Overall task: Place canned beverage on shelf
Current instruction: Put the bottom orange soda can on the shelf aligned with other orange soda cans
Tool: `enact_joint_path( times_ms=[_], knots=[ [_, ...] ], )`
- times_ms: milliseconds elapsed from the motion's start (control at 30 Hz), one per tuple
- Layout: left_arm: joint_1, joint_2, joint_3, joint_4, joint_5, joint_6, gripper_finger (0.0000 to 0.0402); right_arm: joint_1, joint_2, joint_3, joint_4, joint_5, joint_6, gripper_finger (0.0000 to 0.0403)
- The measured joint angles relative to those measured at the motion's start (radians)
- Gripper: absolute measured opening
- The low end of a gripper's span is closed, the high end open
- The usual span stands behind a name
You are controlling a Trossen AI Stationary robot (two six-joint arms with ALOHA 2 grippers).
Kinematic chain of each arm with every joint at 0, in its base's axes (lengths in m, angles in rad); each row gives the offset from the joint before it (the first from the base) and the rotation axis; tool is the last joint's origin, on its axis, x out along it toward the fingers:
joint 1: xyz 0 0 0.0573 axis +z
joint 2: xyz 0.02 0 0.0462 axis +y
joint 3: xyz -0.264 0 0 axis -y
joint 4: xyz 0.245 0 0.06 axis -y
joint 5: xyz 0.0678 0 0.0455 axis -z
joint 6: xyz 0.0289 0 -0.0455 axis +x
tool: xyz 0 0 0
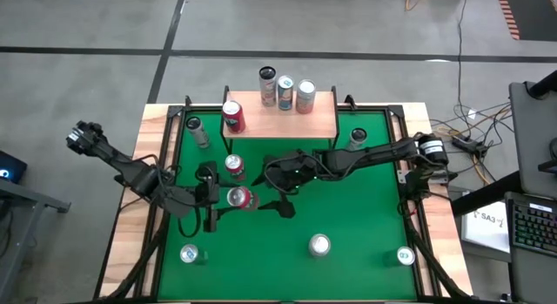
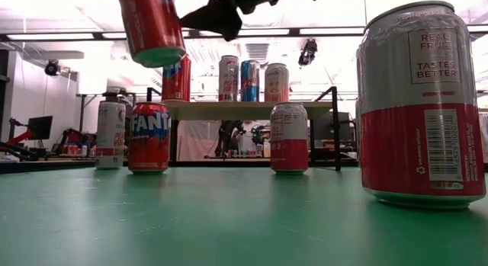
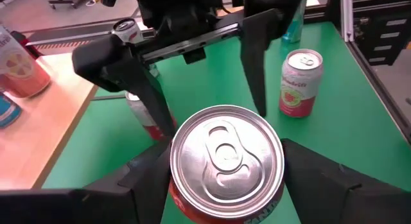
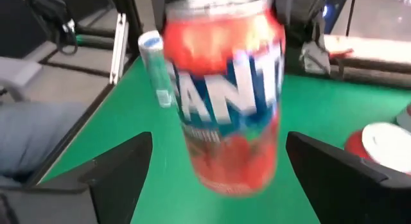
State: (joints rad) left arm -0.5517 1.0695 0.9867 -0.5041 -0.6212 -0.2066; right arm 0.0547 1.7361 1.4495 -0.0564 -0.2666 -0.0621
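A red Fanta can [image 3: 225, 161] hangs in the air over the middle of the green table, with my left gripper [image 1: 228, 199] shut on it. In the low view the can [image 2: 151, 26] is well above the table and tilted. My right gripper [image 1: 266, 192] faces it from the table's right. Its fingers are wide open and stand on either side of the can [image 4: 221, 95] without touching it. The shelf [image 1: 278, 123] stands at the far edge. It carries a red can [image 1: 232, 117] on its near half and three more cans along its far side. My left gripper pinches the Fanta can's side wall [image 3: 183, 201] just under the top rim, one finger [image 3: 149, 178] on each side. The fingers reach in from the table's left, slanting slightly down. The can is lifted clear of the table, top up and a little tilted.
Loose cans stand on the green table: one just beyond the held can [image 1: 235, 166], two beside the shelf's legs [image 1: 198, 130] [image 1: 357, 137], and three near the front edge [image 1: 190, 253] [image 1: 320, 245] [image 1: 406, 256]. The shelf's near half is bare wood but for the red can at its left.
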Motion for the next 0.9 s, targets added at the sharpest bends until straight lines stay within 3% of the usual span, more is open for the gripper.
enact_joint_path(
  times_ms=[333,600,900],
  knots=[
    [0.043,0.0,0.0,0.029,0.002,0.015,0.0236,-0.001,0.002,0.0,0.091,0.001,-0.009,0.0352],
    [0.043,0.028,0.0,0.05,0.008,-0.003,0.0236,-0.001,0.119,0.0,0.267,0.007,-0.043,0.035],
    [0.043,0.057,0.003,0.052,0.002,-0.027,0.0237,0.0,0.132,-0.002,0.337,-0.002,-0.038,0.0292]
  ],
)
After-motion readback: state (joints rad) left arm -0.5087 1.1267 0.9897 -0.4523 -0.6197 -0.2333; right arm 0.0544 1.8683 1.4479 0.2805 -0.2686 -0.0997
